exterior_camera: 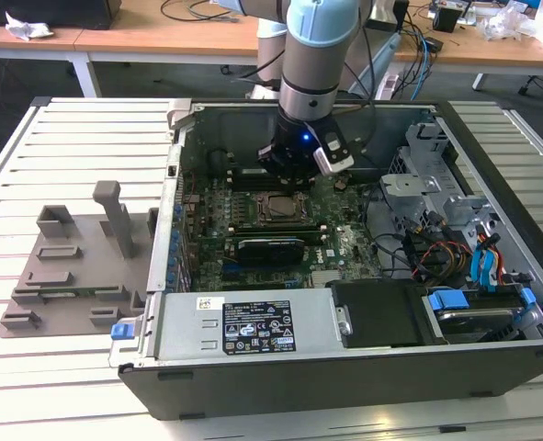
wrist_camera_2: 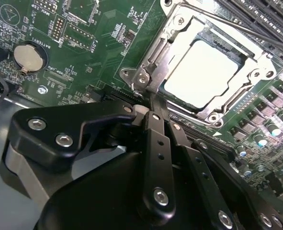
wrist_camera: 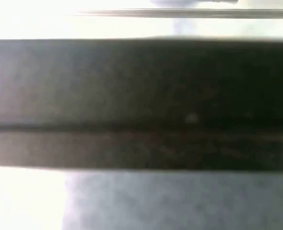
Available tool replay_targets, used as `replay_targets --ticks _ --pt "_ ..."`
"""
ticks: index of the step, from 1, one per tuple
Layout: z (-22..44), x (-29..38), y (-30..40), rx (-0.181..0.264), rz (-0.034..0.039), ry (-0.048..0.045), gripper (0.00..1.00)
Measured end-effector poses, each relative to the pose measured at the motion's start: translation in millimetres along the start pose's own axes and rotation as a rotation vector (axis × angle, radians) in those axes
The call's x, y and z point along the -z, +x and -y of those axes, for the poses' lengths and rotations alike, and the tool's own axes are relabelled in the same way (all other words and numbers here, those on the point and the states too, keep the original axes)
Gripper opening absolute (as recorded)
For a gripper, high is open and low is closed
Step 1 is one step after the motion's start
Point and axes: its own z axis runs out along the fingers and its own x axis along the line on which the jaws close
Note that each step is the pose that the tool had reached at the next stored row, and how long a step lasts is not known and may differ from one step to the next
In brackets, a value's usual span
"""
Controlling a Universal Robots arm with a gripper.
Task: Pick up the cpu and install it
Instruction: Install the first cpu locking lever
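pincer (wrist_camera_2: 153, 103) is pinched together with nothing in it, right beside the socket frame (wrist_camera_2: 146, 72); cpu (wrist_camera_2: 201, 72) sits in the socket already.

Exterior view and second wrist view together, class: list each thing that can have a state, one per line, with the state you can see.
cpu: seated flat in the socket, silvery top showing.
socket frame: lies around the cpu.
gripper: fingers together, empty, beside the socket's corner.
computer case: on its side, panel off, motherboard exposed.
coin battery: seated in its holder.
grey tray: on the slatted table, beside the case; no chip seen on it.
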Motion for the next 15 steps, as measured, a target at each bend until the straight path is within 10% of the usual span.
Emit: replay_targets --ticks 15 --pt "-1.7 1.1 -1.2 0.000 0.0003 -0.0011 0.11"
